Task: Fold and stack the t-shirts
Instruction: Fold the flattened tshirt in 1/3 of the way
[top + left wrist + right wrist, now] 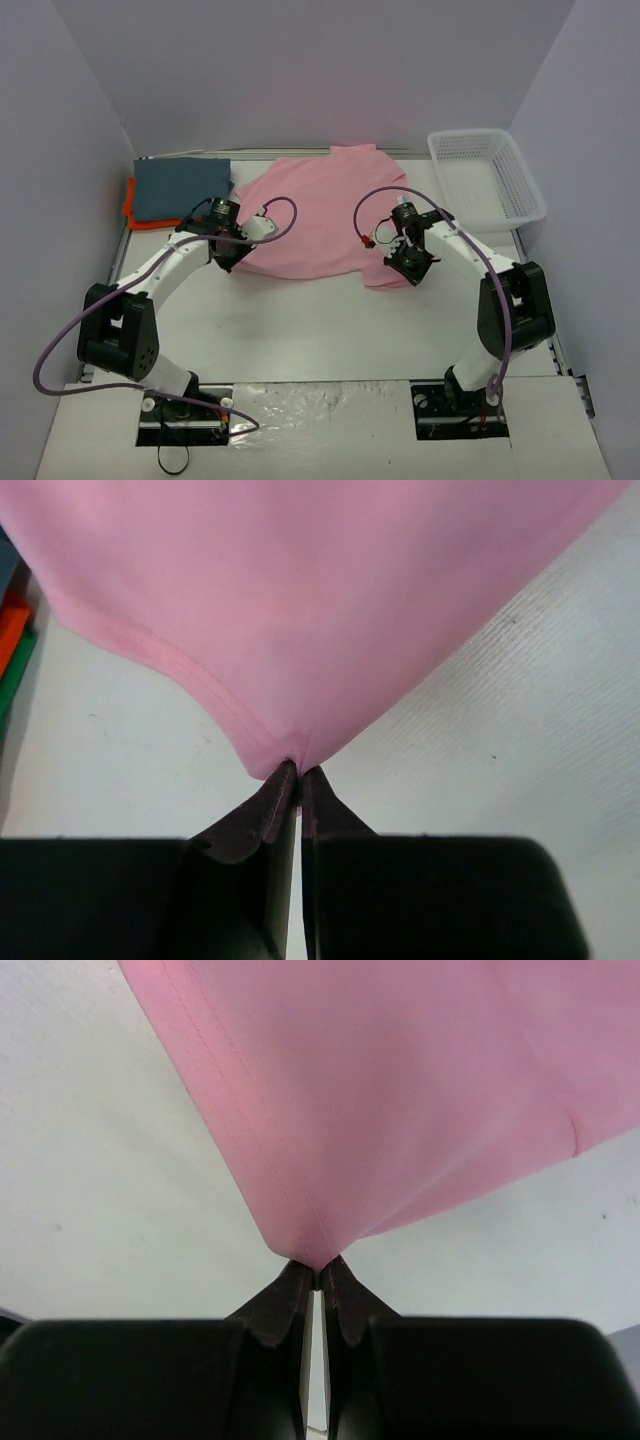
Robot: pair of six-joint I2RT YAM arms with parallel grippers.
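Note:
A light pink t-shirt lies spread across the middle of the table. My left gripper is shut on its near left hem corner, and the cloth bunches into the closed tips. My right gripper is shut on the near right hem corner, where the pink cloth runs down into the tips. At the back left a folded slate blue-grey t-shirt rests on an orange t-shirt, of which only an edge shows.
A white mesh basket stands at the back right against the wall. Pale walls close the table in on three sides. Cables loop off both arms above the pink shirt.

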